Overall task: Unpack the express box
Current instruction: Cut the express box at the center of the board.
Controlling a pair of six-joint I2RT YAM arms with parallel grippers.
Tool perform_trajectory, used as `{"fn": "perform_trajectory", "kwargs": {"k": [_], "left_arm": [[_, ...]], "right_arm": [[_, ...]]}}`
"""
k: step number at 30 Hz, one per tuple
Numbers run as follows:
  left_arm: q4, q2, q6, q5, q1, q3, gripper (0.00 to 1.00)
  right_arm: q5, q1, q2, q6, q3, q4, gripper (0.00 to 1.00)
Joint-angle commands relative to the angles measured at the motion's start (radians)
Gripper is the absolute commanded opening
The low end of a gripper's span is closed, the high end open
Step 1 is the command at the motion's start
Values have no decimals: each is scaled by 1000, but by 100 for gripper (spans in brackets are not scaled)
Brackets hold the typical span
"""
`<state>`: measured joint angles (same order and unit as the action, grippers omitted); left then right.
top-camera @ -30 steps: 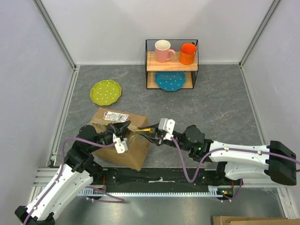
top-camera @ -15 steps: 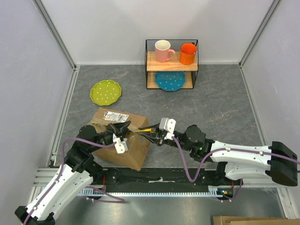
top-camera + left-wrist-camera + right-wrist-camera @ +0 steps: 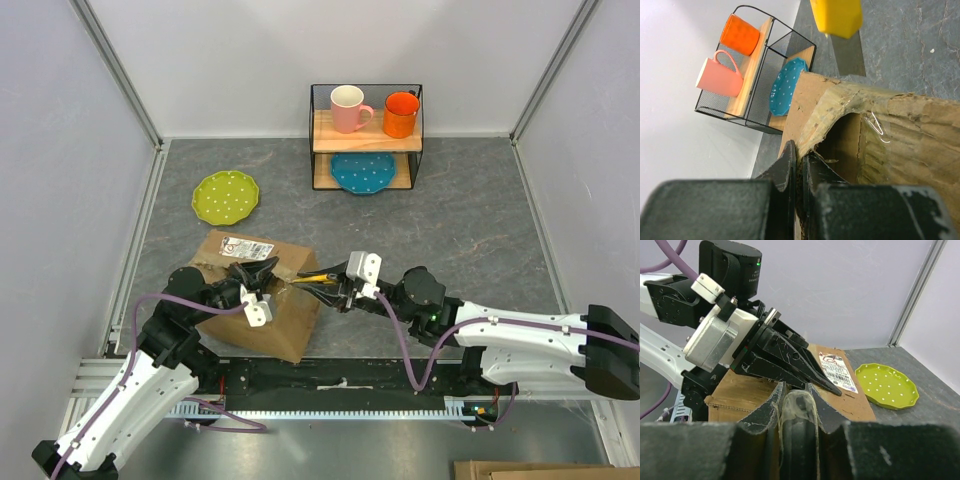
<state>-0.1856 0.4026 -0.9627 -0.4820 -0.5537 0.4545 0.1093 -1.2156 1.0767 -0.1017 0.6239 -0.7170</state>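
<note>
- At the near left of the table point(image 3: 450, 220), the left gripper point(image 3: 800, 161) is clamped tight on a torn flap edge of the express box point(image 3: 262, 318).
- Just right of that, the box's taped seam gapes. One corner is lifted and the inside shows dark, with no contents visible.
- Further right, the right gripper point(image 3: 338, 290) clasps a yellow-and-black tool point(image 3: 312, 279), its tip at the box's taped seam.
- By my reading, opening is partly done; spreading the flaps and lifting anything out are left.
</note>
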Motion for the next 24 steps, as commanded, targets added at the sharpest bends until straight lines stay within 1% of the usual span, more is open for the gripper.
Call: {"fn": "perform_trajectory", "kwargs": {"k": [1, 11, 24], "left_arm": [[-78, -1, 116, -21, 9, 4, 2], [-81, -2, 116, -23, 11, 3, 2], [-81, -11, 120, -26, 14, -2, 2]], "right_arm": [[15, -5, 22, 8, 36, -51, 0], [16, -4, 52, 10, 45, -101, 0], [12, -4, 71, 8, 53, -101, 0]]}}
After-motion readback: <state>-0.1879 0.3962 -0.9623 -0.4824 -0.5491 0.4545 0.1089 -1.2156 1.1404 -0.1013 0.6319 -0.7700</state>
